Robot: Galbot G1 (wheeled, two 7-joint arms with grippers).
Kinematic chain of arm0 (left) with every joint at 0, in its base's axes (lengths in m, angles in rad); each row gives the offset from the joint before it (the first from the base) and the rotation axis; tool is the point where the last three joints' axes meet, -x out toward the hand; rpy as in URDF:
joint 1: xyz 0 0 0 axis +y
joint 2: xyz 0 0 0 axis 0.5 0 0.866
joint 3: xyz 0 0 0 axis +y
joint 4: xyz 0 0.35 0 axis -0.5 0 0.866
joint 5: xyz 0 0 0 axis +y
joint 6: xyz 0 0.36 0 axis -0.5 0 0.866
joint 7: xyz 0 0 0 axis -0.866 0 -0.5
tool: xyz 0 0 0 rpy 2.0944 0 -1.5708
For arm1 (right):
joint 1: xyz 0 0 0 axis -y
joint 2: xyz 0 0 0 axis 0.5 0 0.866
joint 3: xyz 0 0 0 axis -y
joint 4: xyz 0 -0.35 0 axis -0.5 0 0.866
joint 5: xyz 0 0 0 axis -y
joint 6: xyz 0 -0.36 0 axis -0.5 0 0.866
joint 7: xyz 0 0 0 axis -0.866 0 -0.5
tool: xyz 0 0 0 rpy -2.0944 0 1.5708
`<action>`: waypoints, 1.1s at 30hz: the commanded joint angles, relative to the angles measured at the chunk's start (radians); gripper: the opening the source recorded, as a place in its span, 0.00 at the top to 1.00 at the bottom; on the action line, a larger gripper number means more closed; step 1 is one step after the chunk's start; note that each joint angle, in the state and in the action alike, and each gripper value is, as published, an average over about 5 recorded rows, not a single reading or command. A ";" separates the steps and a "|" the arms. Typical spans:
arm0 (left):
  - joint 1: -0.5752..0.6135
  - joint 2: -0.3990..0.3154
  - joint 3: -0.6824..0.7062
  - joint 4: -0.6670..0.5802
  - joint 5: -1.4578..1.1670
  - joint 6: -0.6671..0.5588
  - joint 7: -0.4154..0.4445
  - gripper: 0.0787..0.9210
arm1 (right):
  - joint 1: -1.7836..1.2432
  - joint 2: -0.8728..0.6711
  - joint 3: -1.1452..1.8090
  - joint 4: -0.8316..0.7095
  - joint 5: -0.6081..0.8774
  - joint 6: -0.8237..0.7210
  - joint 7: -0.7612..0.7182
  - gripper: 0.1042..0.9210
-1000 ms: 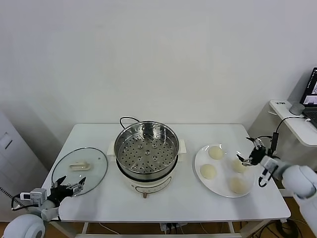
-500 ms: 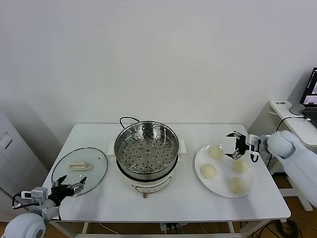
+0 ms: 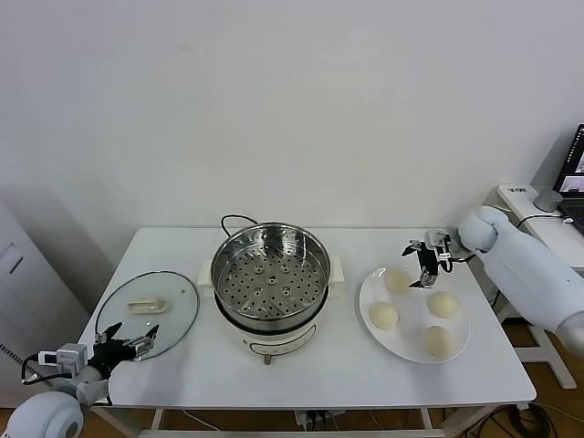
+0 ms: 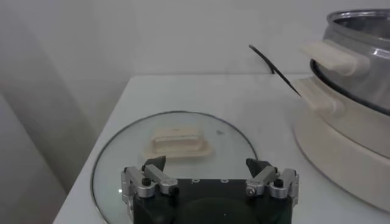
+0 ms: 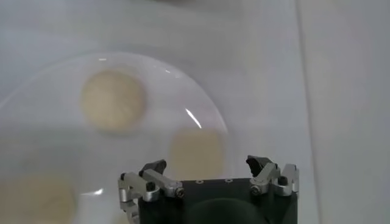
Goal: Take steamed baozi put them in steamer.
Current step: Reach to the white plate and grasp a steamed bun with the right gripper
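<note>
right of centre in the head view, four steamed baozi (image 3: pixel 384 315) sit on a white plate (image 3: pixel 456 351), well apart from one another. none is in the steamer (image 3: pixel 269 276) yet; its perforated tray shows bare at the middle of the frame. these buns look soft, light and easily dented, so a gentle pinch across the widest part of the sides seems best, not a squeeze on the top. the right gripper (image 3: pixel 425 255) hovers just above the bun nearest the plate's upper left edge, fingers spread and holding nothing. the left gripper (image 3: pixel 126 346) waits at the lower left, also spread, beside the glass lid (image 3: pixel 146 306) on the table (image 3: pixel 301 370).
</note>
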 commanded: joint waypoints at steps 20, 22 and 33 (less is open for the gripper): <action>0.012 -0.003 0.003 -0.013 -0.001 -0.003 0.001 0.12 | -0.033 0.135 0.083 -0.170 -0.178 0.046 0.040 0.23; 0.013 -0.004 0.004 -0.016 0.000 -0.003 0.001 0.12 | -0.035 0.139 0.089 -0.175 -0.182 0.045 0.041 0.27; 0.020 -0.006 0.001 -0.026 -0.001 -0.002 0.000 0.12 | -0.046 0.138 0.109 -0.161 -0.202 0.047 0.032 0.44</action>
